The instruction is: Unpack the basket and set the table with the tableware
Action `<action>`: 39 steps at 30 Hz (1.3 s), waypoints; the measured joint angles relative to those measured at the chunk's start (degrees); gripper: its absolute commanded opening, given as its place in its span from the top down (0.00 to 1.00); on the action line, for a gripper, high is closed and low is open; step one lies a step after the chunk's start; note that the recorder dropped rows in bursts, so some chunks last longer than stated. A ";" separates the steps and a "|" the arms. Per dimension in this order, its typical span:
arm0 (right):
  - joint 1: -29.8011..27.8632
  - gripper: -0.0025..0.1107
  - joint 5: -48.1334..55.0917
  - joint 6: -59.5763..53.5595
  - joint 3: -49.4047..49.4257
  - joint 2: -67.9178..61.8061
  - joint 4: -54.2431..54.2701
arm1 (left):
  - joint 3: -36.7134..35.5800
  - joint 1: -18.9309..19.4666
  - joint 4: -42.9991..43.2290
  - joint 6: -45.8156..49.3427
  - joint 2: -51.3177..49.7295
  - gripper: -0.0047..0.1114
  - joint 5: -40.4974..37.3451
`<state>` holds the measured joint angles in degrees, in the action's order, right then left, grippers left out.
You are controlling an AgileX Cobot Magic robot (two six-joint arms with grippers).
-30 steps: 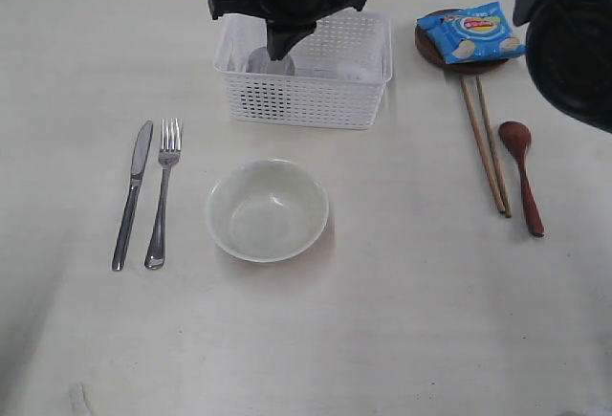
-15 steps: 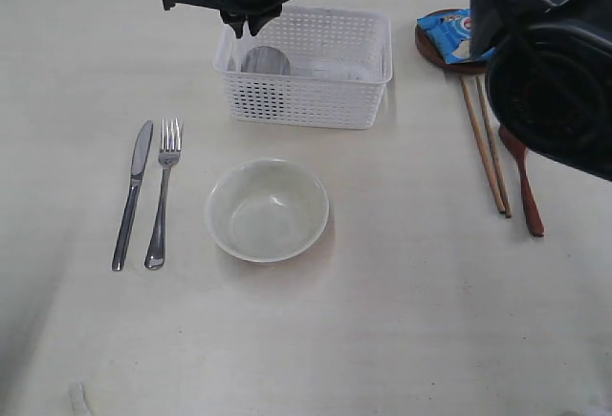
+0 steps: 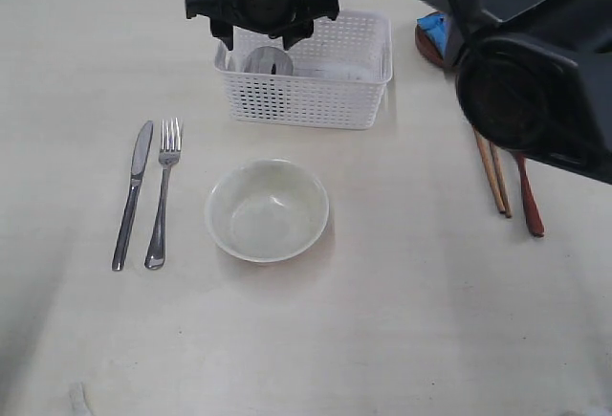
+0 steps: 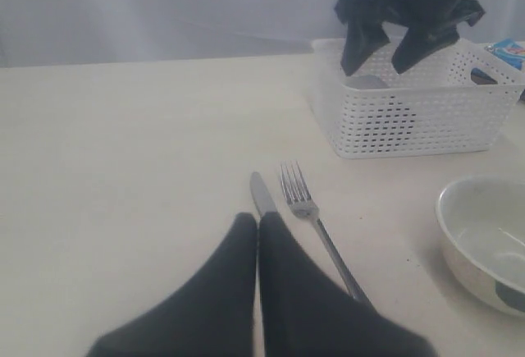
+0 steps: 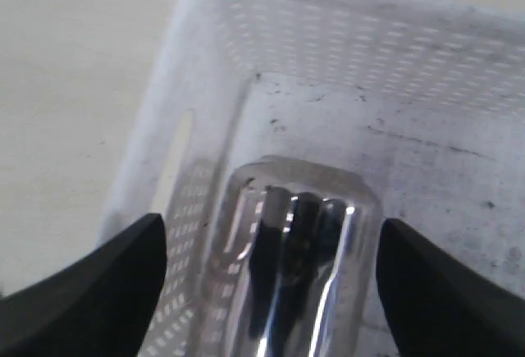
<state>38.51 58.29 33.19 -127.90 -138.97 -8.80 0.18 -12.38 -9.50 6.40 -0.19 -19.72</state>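
Observation:
The white basket (image 3: 316,91) stands at the far middle of the table (image 3: 430,320). A shiny steel cup (image 3: 268,60) sits in its left end. My right gripper (image 3: 260,35) hangs open over that end, and in the right wrist view its fingers (image 5: 123,283) stand wide on either side of the cup (image 5: 287,267) without touching it. Knife (image 3: 131,196) and fork (image 3: 161,196) lie side by side at left, beside the off-white bowl (image 3: 267,209). My left gripper (image 4: 258,219) is shut on nothing, held up and pointing out toward the knife (image 4: 262,193) and fork.
Chopsticks (image 3: 497,182) and a dark wooden spoon (image 3: 529,208) lie at right, partly behind the right arm (image 3: 535,81). That arm also covers most of the brown plate (image 3: 422,45) and the blue crisp packet (image 3: 435,26).
My right gripper went from shut to wide open and settled lower over the cup in the basket's left end. The right arm swung in over the plate and packet.

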 measured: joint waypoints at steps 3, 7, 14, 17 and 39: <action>-1.92 0.38 0.00 1.22 0.00 -0.76 0.38 | 0.00 0.00 0.00 0.00 0.00 0.96 0.00; -4.21 0.38 -0.13 1.65 0.00 -1.67 5.56 | 0.00 0.00 0.00 0.00 0.00 0.96 0.00; -4.11 0.38 -2.59 0.25 0.00 -2.21 12.96 | 0.00 0.00 0.00 0.00 0.00 0.96 0.00; -4.11 0.38 -2.59 0.25 -0.12 -4.00 13.05 | 0.00 0.00 0.00 0.00 0.00 0.96 0.00; -4.03 0.98 -2.24 -5.18 -0.97 -5.51 11.40 | 0.00 0.00 0.00 0.00 0.00 0.96 0.00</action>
<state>34.49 56.05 28.01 -128.88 -144.48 2.60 0.18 -12.38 -9.50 6.40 -0.19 -19.72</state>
